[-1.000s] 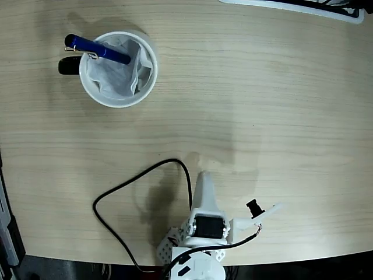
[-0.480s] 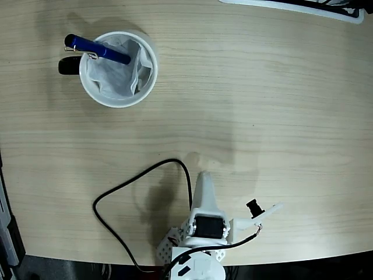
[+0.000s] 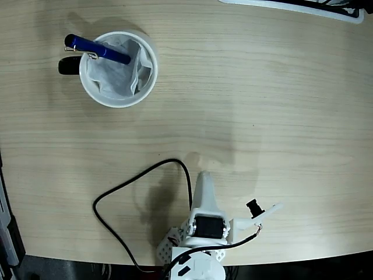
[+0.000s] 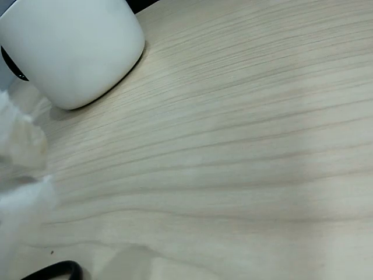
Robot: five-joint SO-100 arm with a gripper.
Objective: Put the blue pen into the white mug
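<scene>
The white mug (image 3: 118,69) stands at the upper left of the table in the fixed view, its black handle on its left side and crumpled white tissue inside. The blue pen (image 3: 97,49) leans in the mug, one end down in the tissue, the other end poking out over the left rim. My gripper (image 3: 202,178) lies folded back near the table's bottom edge, far from the mug, shut and holding nothing. The wrist view shows the mug's outer wall (image 4: 76,46) at the top left and a blurred white finger (image 4: 20,192) at the left edge; the pen is hidden there.
A black cable (image 3: 125,189) loops over the table left of the arm's base (image 3: 198,256). A white object's edge (image 3: 291,7) runs along the top right. Bare wooden tabletop (image 3: 262,105) lies between arm and mug.
</scene>
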